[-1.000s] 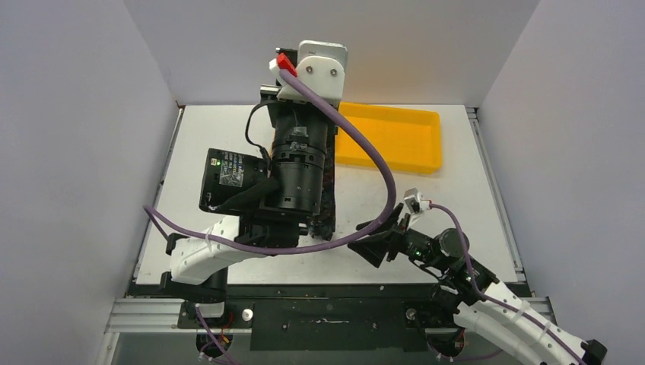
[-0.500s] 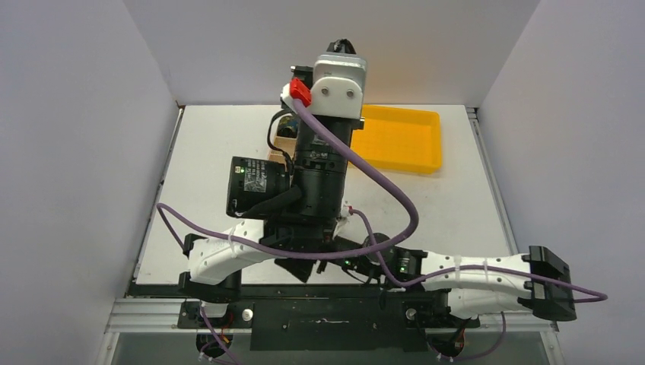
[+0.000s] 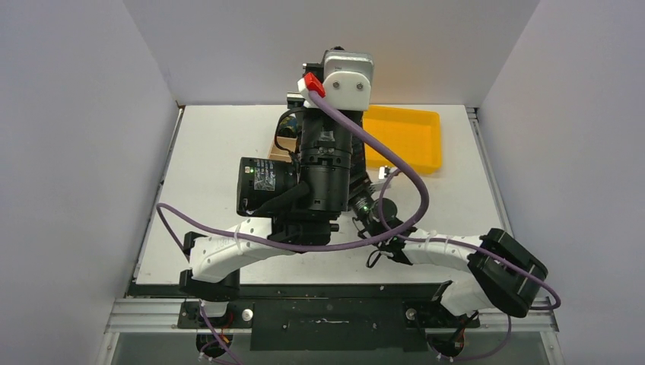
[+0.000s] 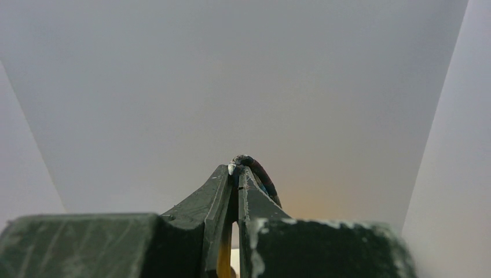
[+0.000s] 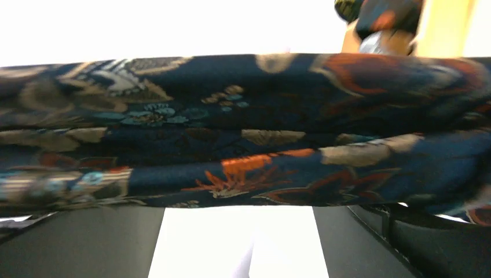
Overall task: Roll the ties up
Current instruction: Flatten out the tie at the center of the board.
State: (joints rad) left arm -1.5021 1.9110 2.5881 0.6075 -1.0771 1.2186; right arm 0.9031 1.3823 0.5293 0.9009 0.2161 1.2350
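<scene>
While left gripper (image 4: 237,169) pinches tie (image 4: 259,174) (mostly hidden), right gripper (image 5: 240,237) hold unclear, tie blurred.

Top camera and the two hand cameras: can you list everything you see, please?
table: one, white, under everything
tie: one for sure, dark blue with orange and blue flowers, stretched across the right wrist view; a fold sits in the left gripper
tray: one, yellow, far right of the table
wooden box: one, light wood, mostly hidden behind the left arm
left gripper: one, dark, shut on the tie, pointing at the grey wall
right gripper: one, dark, fingers apart, the tie lying across in front of them
</scene>
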